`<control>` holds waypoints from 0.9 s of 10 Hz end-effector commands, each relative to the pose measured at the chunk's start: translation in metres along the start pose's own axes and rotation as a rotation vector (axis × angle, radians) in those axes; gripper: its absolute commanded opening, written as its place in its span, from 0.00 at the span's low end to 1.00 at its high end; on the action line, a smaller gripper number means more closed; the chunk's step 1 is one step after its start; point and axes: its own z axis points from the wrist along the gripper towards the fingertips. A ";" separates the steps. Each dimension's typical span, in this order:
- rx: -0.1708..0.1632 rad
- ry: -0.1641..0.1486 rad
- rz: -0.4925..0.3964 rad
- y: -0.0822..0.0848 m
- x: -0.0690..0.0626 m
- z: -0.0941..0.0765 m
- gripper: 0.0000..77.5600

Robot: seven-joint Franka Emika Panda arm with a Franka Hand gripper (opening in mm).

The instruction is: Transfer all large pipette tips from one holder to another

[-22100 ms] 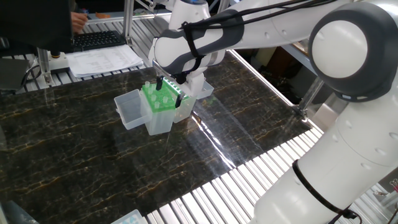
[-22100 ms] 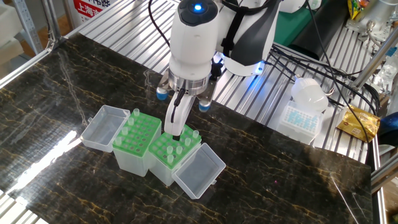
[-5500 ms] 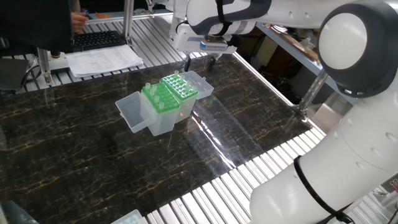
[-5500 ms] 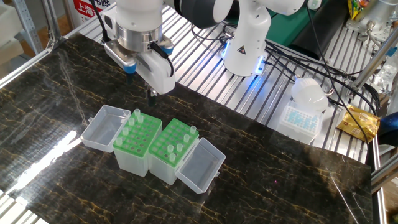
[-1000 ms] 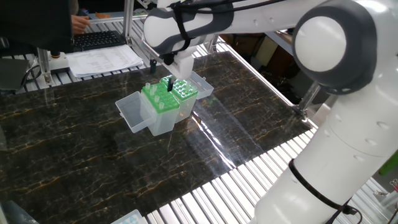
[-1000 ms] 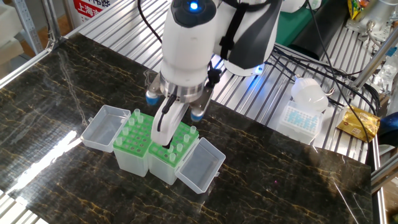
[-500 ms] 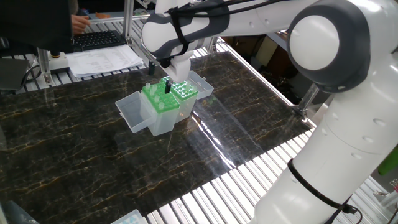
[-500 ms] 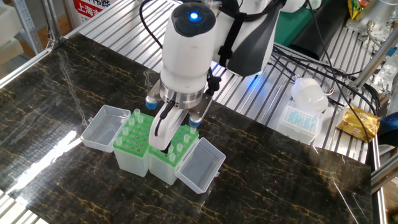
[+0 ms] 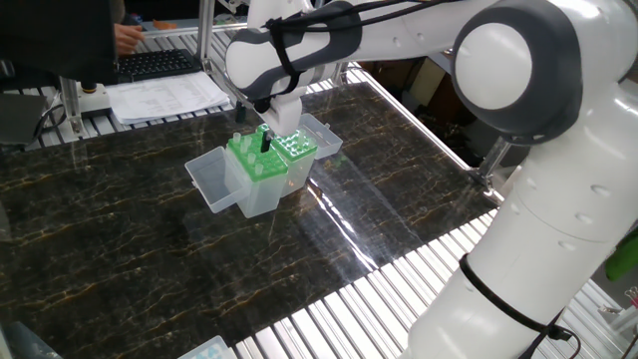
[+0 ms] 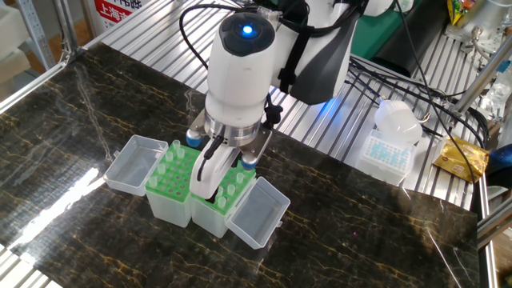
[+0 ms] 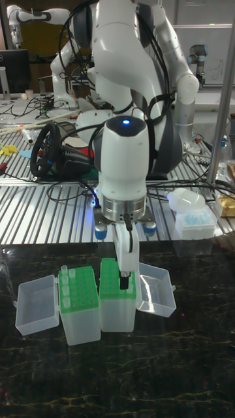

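Two clear holders with green perforated tops stand side by side on the dark marble table, lids folded open. The left holder [image 10: 170, 178] [image 11: 78, 290] carries a few large pipette tips [image 10: 174, 147] along its back and left edge. The right holder [image 10: 225, 194] [image 9: 295, 146] [image 11: 118, 294] has a few scattered tips [image 10: 232, 190]. My gripper [image 10: 208, 192] [image 9: 264, 141] [image 11: 123, 282] points straight down onto the right holder's left side, fingertips at the rack top. The fingers stand wide open; any tip between them is hidden.
The open lids [image 10: 130, 163] [image 10: 258, 214] flank the holders. A box of blue tips [image 10: 388, 154] and a yellow packet [image 10: 461, 159] lie on the slatted bench at right, beside cables. A keyboard [image 9: 158, 64] and papers [image 9: 171, 95] sit behind the table.
Over the last second the gripper has come down a little and shifted slightly toward the left edge of the right holder. The holders have not moved.
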 end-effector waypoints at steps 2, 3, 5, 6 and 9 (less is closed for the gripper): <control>-0.003 -0.002 0.018 0.002 0.000 0.003 1.00; -0.005 -0.003 0.040 0.002 0.000 0.004 1.00; -0.005 -0.001 0.060 0.002 0.000 0.005 1.00; -0.008 0.010 0.062 0.002 0.001 0.008 1.00; -0.010 0.003 0.064 0.003 0.001 0.013 1.00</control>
